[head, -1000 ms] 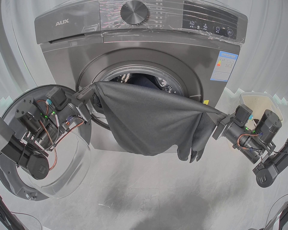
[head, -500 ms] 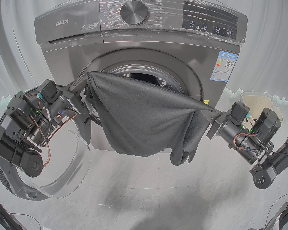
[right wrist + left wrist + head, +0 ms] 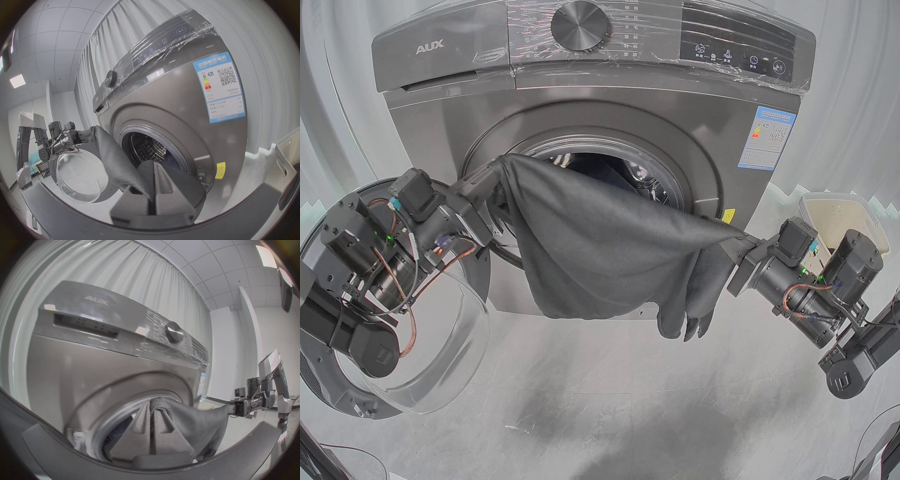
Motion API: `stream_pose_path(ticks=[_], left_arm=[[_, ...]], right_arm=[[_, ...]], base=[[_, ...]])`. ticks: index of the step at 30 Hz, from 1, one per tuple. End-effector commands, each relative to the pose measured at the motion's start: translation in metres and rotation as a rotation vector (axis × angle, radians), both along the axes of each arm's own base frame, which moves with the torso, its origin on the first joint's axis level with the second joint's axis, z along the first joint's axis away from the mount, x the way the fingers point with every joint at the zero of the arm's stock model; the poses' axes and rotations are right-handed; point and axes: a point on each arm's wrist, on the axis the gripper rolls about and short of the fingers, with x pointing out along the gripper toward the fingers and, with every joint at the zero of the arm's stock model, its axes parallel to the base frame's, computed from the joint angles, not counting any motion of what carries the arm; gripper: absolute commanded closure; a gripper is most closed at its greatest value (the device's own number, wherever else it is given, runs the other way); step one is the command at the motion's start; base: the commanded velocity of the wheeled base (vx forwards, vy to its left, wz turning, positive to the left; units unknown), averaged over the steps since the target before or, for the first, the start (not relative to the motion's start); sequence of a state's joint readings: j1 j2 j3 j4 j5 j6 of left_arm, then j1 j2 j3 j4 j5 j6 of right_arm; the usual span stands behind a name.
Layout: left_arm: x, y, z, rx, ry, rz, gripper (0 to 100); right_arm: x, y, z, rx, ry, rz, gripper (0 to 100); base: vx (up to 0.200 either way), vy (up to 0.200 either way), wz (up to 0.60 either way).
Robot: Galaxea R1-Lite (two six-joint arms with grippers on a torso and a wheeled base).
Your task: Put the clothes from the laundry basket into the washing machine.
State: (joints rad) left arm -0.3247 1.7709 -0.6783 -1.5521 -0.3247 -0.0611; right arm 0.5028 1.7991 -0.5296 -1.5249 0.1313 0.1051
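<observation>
**So, the garment hung between both arms at the drum mouth**

So, from my remote station I saw the dark grey garment [image 3: 600, 250] stretched between the two arms in front of the open washing machine [image 3: 581, 106]. The left end effector [image 3: 490, 178] was clenched on one upper corner, close to the left rim of the round opening [image 3: 640, 175]. The right end effector [image 3: 739, 240] was clenched on the other corner, lower and to the right of the opening. The upper edge of the garment ran slanted across the opening. Its body hung down outside, over the front panel and above the floor [image 3: 612, 387], with loose folds hanging under the right corner. Something dark [image 3: 597, 167] lay inside the drum. The door [image 3: 444, 369] stood swung open on the left, below the left arm. The white laundry basket [image 3: 844, 197] stood to the right of the machine, behind the right arm.
</observation>
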Motion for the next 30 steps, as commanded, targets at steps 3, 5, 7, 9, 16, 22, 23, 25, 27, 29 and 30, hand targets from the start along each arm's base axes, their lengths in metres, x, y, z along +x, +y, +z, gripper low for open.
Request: stream_pose_path(ticks=[3,5,7,9,16,22,23,25,27,29,30], left_arm=[[0.012,-0.034,-0.020,0.024,0.044,-0.075,100],[0.013,-0.036,-0.016,0.017,0.030,-0.079,100],[0.013,-0.037,-0.013,0.012,0.019,-0.082,100],[0.009,-0.041,-0.010,0.006,0.011,-0.099,100],[-0.006,-0.059,-0.003,-0.019,0.000,-0.137,100],[-0.014,-0.068,-0.001,-0.022,-0.005,-0.170,100],[-0.017,-0.068,0.000,-0.023,-0.008,-0.177,100],[-0.019,-0.070,0.002,-0.025,-0.012,-0.184,100],[-0.022,-0.071,0.004,-0.028,-0.018,-0.193,100],[-0.026,-0.072,0.007,-0.033,-0.027,-0.203,100],[-0.027,-0.072,0.007,-0.032,-0.027,-0.207,100]], right_arm=[[-0.016,0.010,-0.038,-0.059,0.165,0.026,0],[-0.021,0.009,-0.059,-0.114,0.249,0.033,0],[-0.024,0.015,-0.083,-0.169,0.330,0.054,0],[-0.025,0.024,-0.100,-0.205,0.375,0.084,0],[-0.010,0.071,-0.132,-0.243,0.390,0.171,0],[0.021,0.110,-0.149,-0.198,0.331,0.192,0],[0.030,0.116,-0.150,-0.182,0.311,0.185,0],[0.045,0.124,-0.154,-0.158,0.283,0.164,0],[0.058,0.131,-0.157,-0.133,0.256,0.152,0],[0.071,0.137,-0.158,-0.110,0.227,0.142,0],[0.073,0.139,-0.157,-0.104,0.218,0.143,0]], base=[[0.000,0.000,0.00],[0.000,0.000,0.00],[0.000,0.000,0.00],[0.000,0.000,0.00],[0.000,0.000,0.00],[0.000,0.000,0.00],[0.000,0.000,0.00],[0.000,0.000,0.00],[0.000,0.000,0.00],[0.000,0.000,0.00],[0.000,0.000,0.00]])
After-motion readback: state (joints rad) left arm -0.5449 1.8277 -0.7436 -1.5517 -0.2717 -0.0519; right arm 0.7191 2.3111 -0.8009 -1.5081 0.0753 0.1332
